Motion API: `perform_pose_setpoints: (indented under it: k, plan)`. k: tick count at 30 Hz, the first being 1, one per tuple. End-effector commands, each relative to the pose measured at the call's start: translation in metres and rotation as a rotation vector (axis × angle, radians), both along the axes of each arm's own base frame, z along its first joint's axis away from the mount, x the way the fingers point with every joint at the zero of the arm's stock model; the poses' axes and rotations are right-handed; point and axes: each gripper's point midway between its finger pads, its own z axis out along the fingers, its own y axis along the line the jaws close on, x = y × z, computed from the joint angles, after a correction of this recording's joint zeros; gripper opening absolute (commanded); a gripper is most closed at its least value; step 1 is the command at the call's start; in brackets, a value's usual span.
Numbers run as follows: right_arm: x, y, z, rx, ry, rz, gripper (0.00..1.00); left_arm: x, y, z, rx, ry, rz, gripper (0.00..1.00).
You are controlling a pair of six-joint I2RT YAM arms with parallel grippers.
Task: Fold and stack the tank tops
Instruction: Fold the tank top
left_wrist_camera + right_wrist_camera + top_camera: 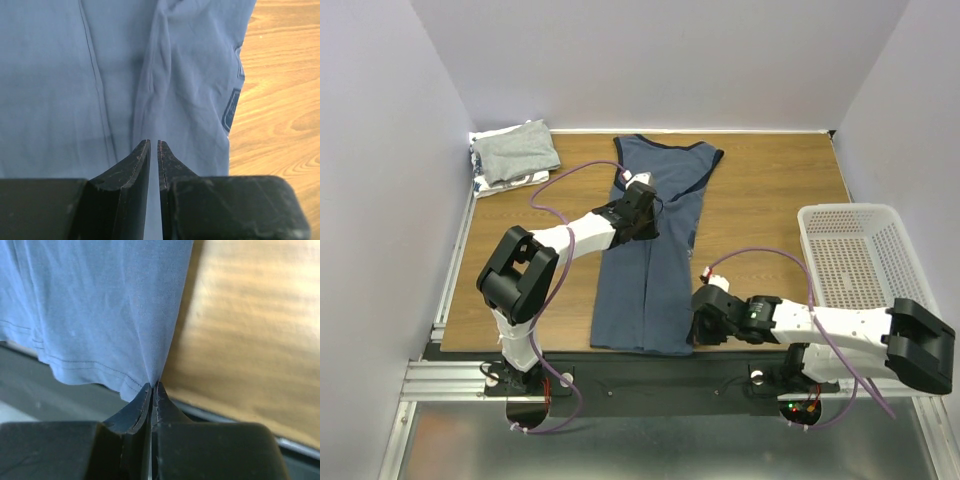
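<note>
The slate-blue tank top [655, 270] lies lengthwise on the middle of the table, neck at the back and hem at the near edge. My left gripper [642, 207] is over its upper middle. Its jaws are almost together, with blue cloth [190, 75] between them and a crease running to the tips [154, 142]. My right gripper [698, 325] is shut on the hem's near right corner [125, 315], and the cloth tents up to the fingertips [153, 385]. A folded light grey tank top [520, 150] lies on a black-and-white patterned one [492, 183] at the back left.
A white mesh basket [860, 255] stands at the right side of the table. Purple cables loop over both arms. The table's near metal edge [650, 370] runs just below the hem. White walls close in the left, back and right.
</note>
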Motion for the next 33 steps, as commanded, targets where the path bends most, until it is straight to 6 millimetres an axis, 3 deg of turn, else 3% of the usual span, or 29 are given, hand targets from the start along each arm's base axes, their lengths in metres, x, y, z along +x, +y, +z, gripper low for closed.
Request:
perform_pose_setpoints:
  k: [1, 4, 7, 8, 9, 12, 14, 17, 18, 19, 22, 23, 24, 25, 26, 29, 30, 31, 32, 33]
  plan:
    - [-0.025, -0.002, 0.006, 0.032, 0.096, 0.012, 0.04, 0.013, -0.020, 0.038, -0.099, -0.077, -0.026, 0.23]
    - [-0.031, 0.007, 0.012, 0.048, 0.109, 0.031, 0.07, 0.014, -0.024, 0.039, -0.108, -0.079, -0.035, 0.23]
    - [-0.028, 0.015, 0.017, 0.046, 0.090, 0.042, 0.20, 0.021, -0.027, 0.046, -0.113, -0.096, -0.033, 0.23]
    - [-0.025, 0.014, 0.019, 0.036, 0.075, 0.038, 0.26, 0.026, -0.030, 0.051, -0.119, -0.107, -0.032, 0.23]
    - [-0.020, 0.015, 0.023, 0.035, 0.054, 0.023, 0.43, 0.031, -0.030, 0.055, -0.125, -0.111, -0.026, 0.23]
    - [0.011, 0.015, 0.052, 0.008, -0.073, -0.039, 0.65, 0.048, -0.035, 0.069, -0.138, -0.146, -0.022, 0.33]
    - [0.050, -0.003, 0.075, -0.055, -0.180, -0.142, 0.70, 0.061, -0.038, 0.075, -0.126, -0.168, -0.026, 0.38]
    - [0.107, -0.032, 0.098, -0.091, -0.270, -0.218, 0.65, 0.070, -0.037, 0.065, -0.095, -0.146, -0.030, 0.39]
    - [0.147, -0.062, 0.108, -0.092, -0.288, -0.336, 0.60, 0.073, -0.037, 0.068, -0.098, -0.151, -0.029, 0.39]
    - [0.185, -0.078, 0.124, -0.074, -0.335, -0.380, 0.59, 0.074, -0.037, 0.066, -0.105, -0.147, -0.027, 0.39]
    - [0.239, -0.095, 0.142, -0.073, -0.381, -0.432, 0.58, 0.075, -0.039, 0.068, -0.118, -0.148, -0.025, 0.37]
    - [0.266, -0.109, 0.129, -0.111, -0.368, -0.462, 0.57, 0.075, -0.039, 0.068, -0.119, -0.143, -0.025, 0.34]
    - [0.287, -0.109, 0.142, -0.090, -0.395, -0.471, 0.55, 0.075, -0.039, 0.069, -0.118, -0.142, -0.025, 0.33]
    - [0.317, -0.117, 0.139, -0.071, -0.395, -0.495, 0.53, 0.074, -0.039, 0.068, -0.117, -0.137, -0.023, 0.29]
    - [0.325, -0.122, 0.126, -0.077, -0.374, -0.501, 0.53, 0.074, -0.039, 0.068, -0.116, -0.136, -0.021, 0.28]
    - [0.375, -0.129, 0.135, -0.034, -0.432, -0.539, 0.53, 0.067, -0.043, 0.062, -0.131, -0.104, -0.047, 0.22]
    - [0.390, -0.131, 0.114, -0.055, -0.402, -0.547, 0.53, 0.065, -0.043, 0.061, -0.133, -0.101, -0.050, 0.21]
    - [0.411, -0.132, 0.126, -0.055, -0.449, -0.564, 0.53, 0.062, -0.043, 0.061, -0.128, -0.093, -0.054, 0.19]
    - [0.424, -0.136, 0.125, -0.070, -0.460, -0.571, 0.53, 0.059, -0.043, 0.057, -0.121, -0.085, -0.062, 0.17]
    - [0.435, -0.141, 0.097, -0.118, -0.428, -0.583, 0.53, 0.054, -0.043, 0.058, -0.116, -0.083, -0.069, 0.16]
